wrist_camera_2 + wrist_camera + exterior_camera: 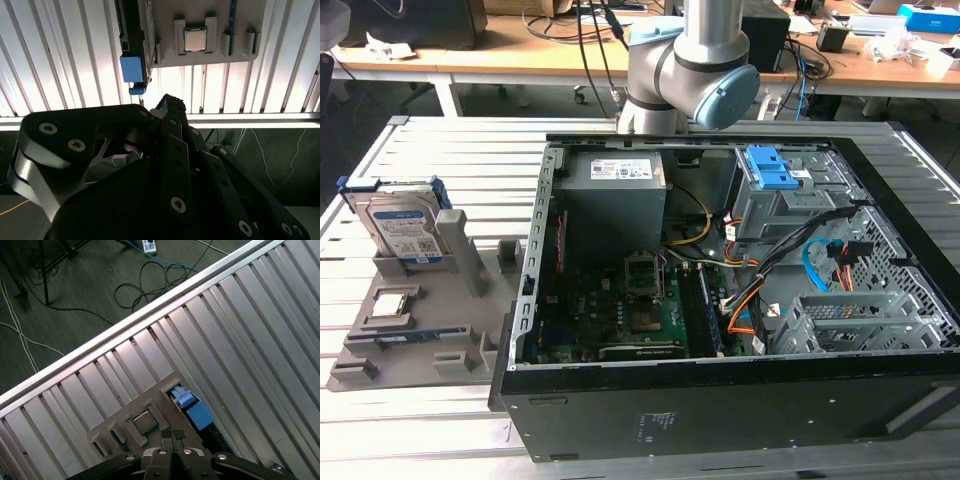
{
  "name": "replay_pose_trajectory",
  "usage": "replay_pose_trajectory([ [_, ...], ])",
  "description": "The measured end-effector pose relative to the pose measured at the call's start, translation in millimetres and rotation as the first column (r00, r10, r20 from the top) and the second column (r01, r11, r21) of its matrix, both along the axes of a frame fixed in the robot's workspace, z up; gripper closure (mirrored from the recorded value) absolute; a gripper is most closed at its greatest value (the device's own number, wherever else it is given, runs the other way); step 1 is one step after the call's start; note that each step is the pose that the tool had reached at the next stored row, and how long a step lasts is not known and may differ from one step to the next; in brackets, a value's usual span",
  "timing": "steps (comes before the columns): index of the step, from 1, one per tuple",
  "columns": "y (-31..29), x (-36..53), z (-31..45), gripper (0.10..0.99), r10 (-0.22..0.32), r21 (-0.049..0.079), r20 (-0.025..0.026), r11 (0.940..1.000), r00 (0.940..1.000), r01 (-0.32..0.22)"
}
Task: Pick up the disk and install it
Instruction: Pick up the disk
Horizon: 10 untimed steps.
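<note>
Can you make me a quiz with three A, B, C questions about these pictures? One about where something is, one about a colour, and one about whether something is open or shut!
1. Where is the disk?
A. on the floor
B. standing in the grey holder
C. on a wooden desk

2. What colour is the frame round the disk?
A. red
B. green
C. blue

3. How is the computer case?
A. open, insides showing
B. closed up
C. tipped upside down

Answers:
1 B: it stands upright in the holder, on the exterior view's left of the case.
2 C: bright blue plastic edges it.
3 A: boards and cables show inside.
</note>
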<state>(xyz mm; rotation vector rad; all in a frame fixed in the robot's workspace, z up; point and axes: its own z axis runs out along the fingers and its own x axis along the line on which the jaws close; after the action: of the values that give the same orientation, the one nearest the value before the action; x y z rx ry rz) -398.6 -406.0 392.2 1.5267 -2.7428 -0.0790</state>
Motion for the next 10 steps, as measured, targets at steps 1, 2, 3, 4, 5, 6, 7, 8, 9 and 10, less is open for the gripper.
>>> replay_pose_trajectory([
  [1, 0.0, 0.0, 0.0, 0.98, 0.013, 0.0, 0.0, 0.9999, 0.9999, -0.013],
  [2, 0.0, 0.0, 0.0, 0.98, 0.024, 0.0, 0.0, 0.9997, 0.9997, -0.024],
  [3, 0.0, 0.0, 0.0, 0.98, 0.039, 0.0, 0.0, 0.9992, 0.9992, -0.039],
  [4, 0.0, 0.0, 0.0, 0.98, 0.052, 0.0, 0.0, 0.9986, 0.9986, -0.052],
  [5, 0.0, 0.0, 0.0, 0.98, 0.075, 0.0, 0.0, 0.9972, 0.9972, -0.075],
  [6, 0.0, 0.0, 0.0, 0.98, 0.098, 0.0, -0.0001, 0.9952, 0.9952, -0.098],
  [7, 0.0, 0.0, 0.0, 0.98, 0.115, 0.0, 0.0, 0.9934, 0.9934, -0.115],
  [8, 0.0, 0.0, 0.0, 0.98, 0.133, 0.0, 0.0, 0.9912, 0.9912, -0.133],
  [9, 0.0, 0.0, 0.0, 0.98, 0.145, 0.0, 0.0, 0.9895, 0.9895, -0.145],
  [10, 0.0, 0.0, 0.0, 0.98, 0.157, 0.0, 0.0, 0.9876, 0.9876, -0.157],
])
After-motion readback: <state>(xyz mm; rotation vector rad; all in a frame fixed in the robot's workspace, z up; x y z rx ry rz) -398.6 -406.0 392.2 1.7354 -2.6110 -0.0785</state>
